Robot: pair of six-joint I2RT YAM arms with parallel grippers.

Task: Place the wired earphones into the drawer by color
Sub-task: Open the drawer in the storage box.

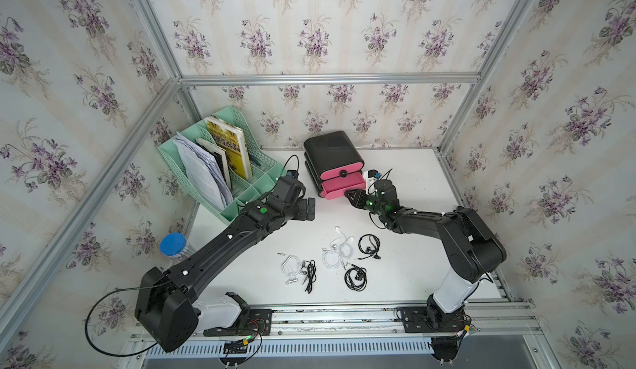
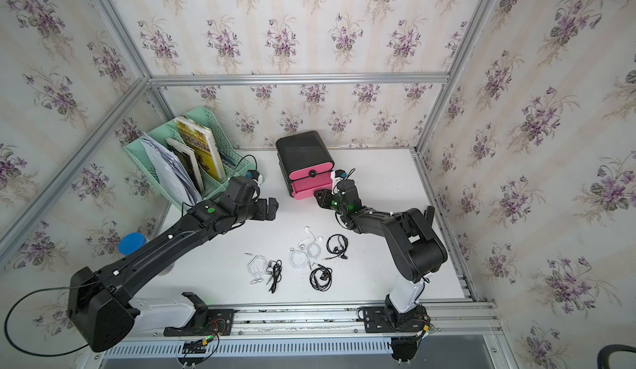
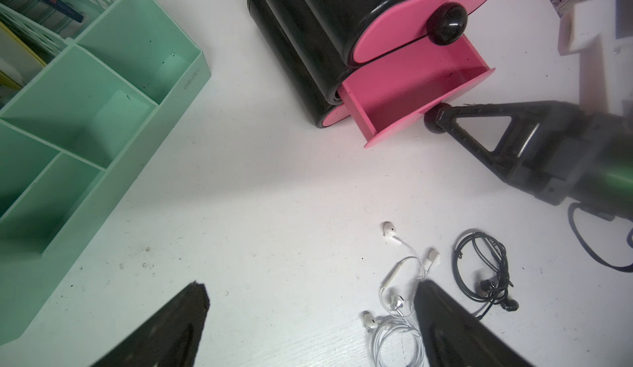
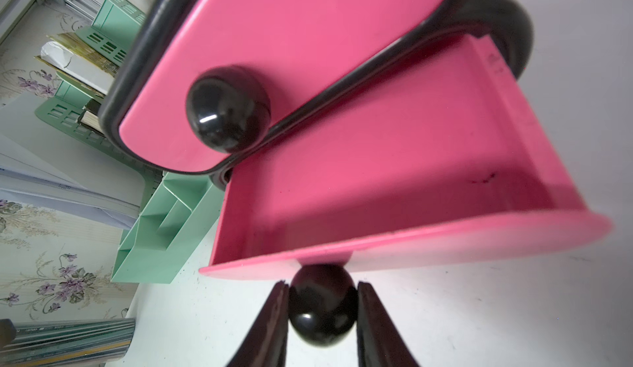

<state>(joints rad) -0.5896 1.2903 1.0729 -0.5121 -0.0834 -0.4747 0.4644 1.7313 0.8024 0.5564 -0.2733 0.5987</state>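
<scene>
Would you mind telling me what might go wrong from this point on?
The right claw grips the knob of the open lower drawer; any extra pull might drag the drawer out or shift the cabinet. One white bundle and one black bundle lie touching, so lifting one may drag along the other.

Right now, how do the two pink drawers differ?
The upper drawer is shut; the lower drawer is pulled out, its visible inside empty. The upper knob is free; the lower knob sits pinched in the right gripper. Both have pink fronts and round black knobs.
</scene>
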